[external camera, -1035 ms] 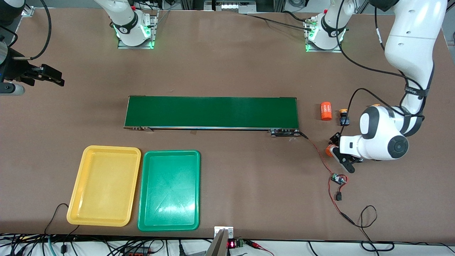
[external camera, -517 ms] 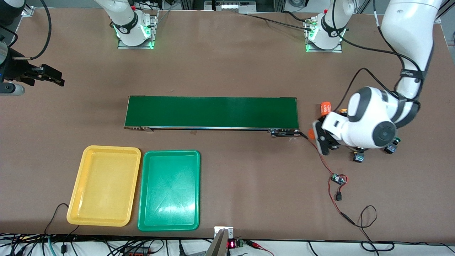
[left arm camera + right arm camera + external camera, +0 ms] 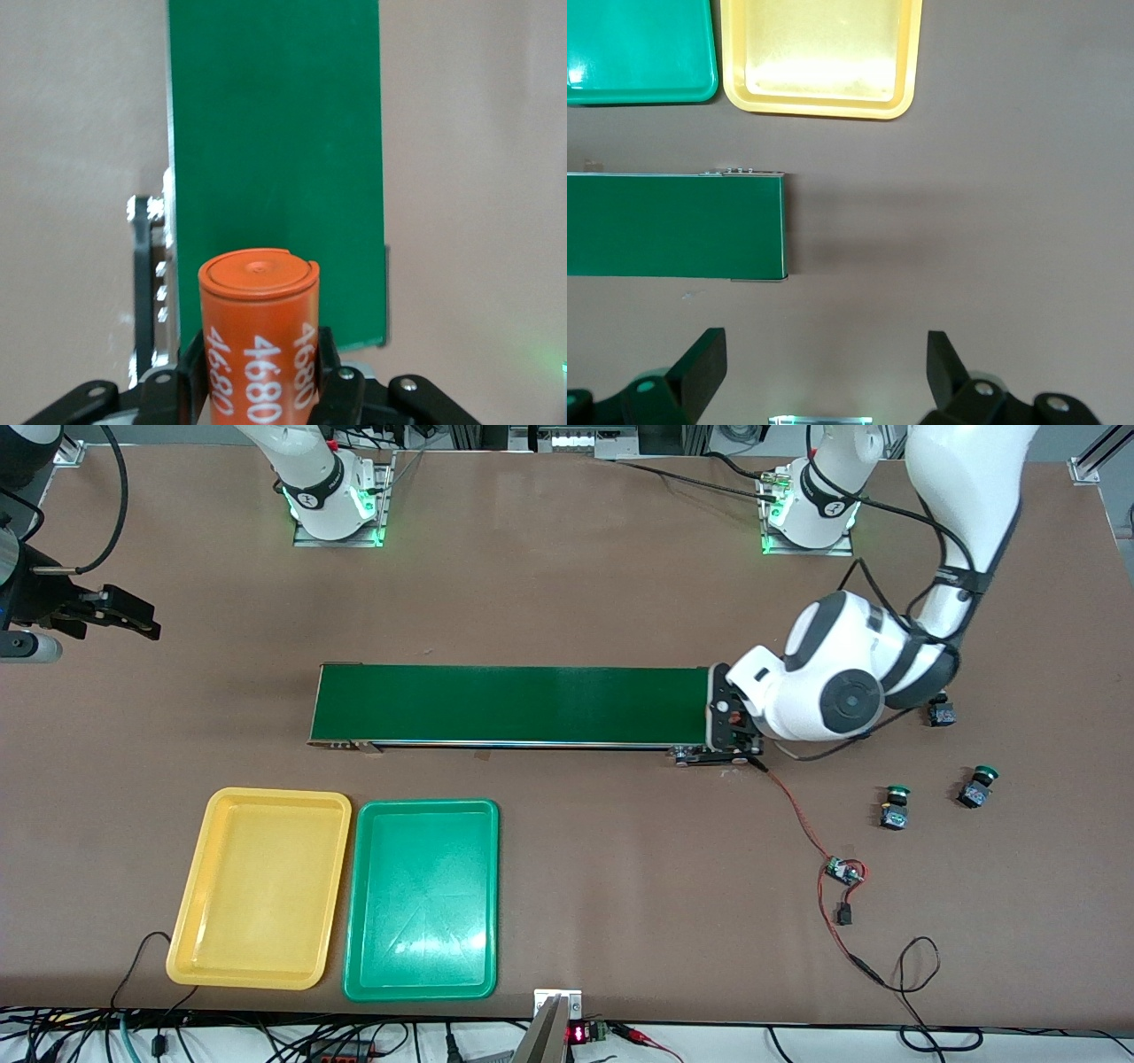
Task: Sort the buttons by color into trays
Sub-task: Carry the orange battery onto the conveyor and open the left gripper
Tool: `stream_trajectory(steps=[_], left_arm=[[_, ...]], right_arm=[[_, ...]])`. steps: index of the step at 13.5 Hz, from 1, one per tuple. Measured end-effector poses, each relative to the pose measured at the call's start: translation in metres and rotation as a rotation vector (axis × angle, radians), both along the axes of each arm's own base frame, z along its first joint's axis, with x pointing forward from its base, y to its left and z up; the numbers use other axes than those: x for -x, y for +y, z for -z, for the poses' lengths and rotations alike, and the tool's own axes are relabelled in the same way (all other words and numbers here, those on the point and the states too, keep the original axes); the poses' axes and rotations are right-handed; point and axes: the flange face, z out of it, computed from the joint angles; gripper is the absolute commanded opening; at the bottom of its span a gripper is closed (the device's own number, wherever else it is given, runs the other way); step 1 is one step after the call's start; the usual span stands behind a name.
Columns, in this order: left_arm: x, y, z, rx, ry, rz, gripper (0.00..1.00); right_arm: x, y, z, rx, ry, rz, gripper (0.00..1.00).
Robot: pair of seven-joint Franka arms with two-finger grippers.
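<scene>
My left gripper (image 3: pixel 732 726) hangs over the conveyor belt's (image 3: pixel 523 704) end toward the left arm's end of the table. It is shut on an upright orange cylinder (image 3: pixel 257 328) marked "4680", gripped from both sides (image 3: pixel 259 376). Two green-capped buttons (image 3: pixel 895 806) (image 3: pixel 977 786) lie on the table nearer the front camera than that arm. A third button's black body (image 3: pixel 939 713) peeks out beside the arm's wrist, cap hidden. The yellow tray (image 3: pixel 261 886) and green tray (image 3: pixel 421 899) lie side by side, both bare. My right gripper (image 3: pixel 133 618) waits, open (image 3: pixel 824 345) with nothing between its fingers.
A red wire runs from the belt's motor end to a small circuit board (image 3: pixel 842 871) and a cable loop (image 3: pixel 917 961) near the front edge. The right wrist view shows the belt's other end (image 3: pixel 673 226), the green tray (image 3: pixel 638 44) and the yellow tray (image 3: pixel 819 53).
My left arm has carried the orange cylinder up from the table beside the buttons to over the belt's end, uncovering the two green buttons. The right arm has not moved.
</scene>
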Motion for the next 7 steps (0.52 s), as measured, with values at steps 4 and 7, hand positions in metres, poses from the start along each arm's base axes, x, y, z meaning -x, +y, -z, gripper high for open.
stream_trajectory(steps=[4,7], left_arm=[[0.017,-0.003,0.024,-0.035,0.000,0.044,0.00],[0.024,-0.003,0.033,-0.050,0.007,0.061,0.01]], right_arm=[[0.000,-0.003,0.001,0.000,0.001,0.005,1.00],[-0.003,-0.008,0.005,0.000,0.000,0.014,1.00]])
